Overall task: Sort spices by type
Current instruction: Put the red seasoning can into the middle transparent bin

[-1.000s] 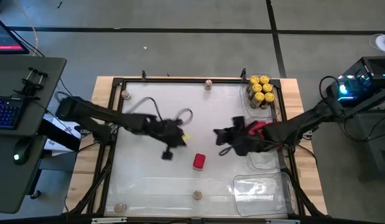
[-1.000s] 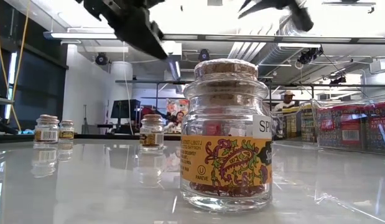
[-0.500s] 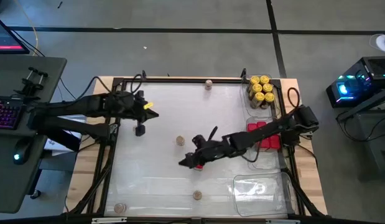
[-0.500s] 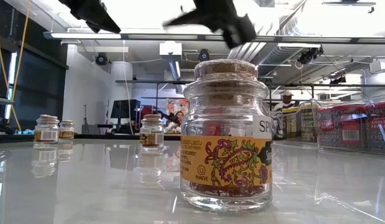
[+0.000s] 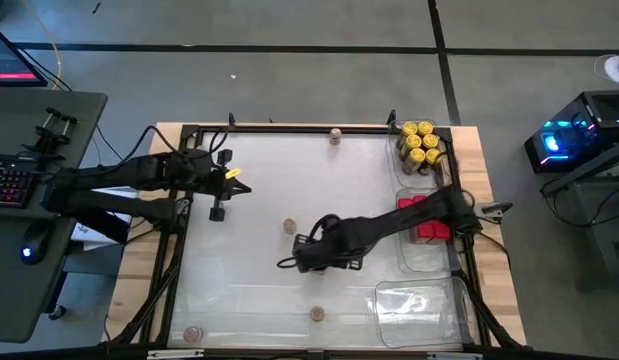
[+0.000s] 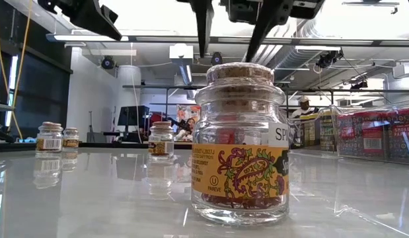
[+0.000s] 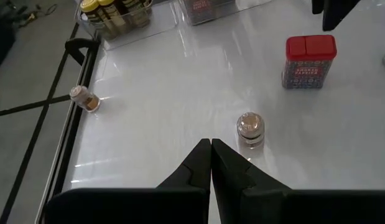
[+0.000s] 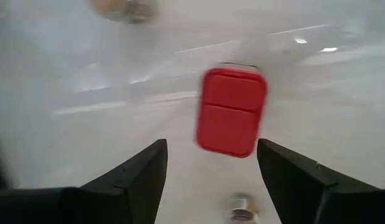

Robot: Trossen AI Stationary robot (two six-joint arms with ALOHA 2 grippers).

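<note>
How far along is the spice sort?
Done: yellow-lid jars in one tray, red tins in the next. In hand: right gripper, open, above the loose red tin. Left: five cork-top jars scattered on the table; left gripper shut, waiting.

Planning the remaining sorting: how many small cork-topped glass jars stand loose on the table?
4 small cork-topped glass jars from above: far edge, mid-table, near edge, near-left corner. The left arm may hide another.
</note>
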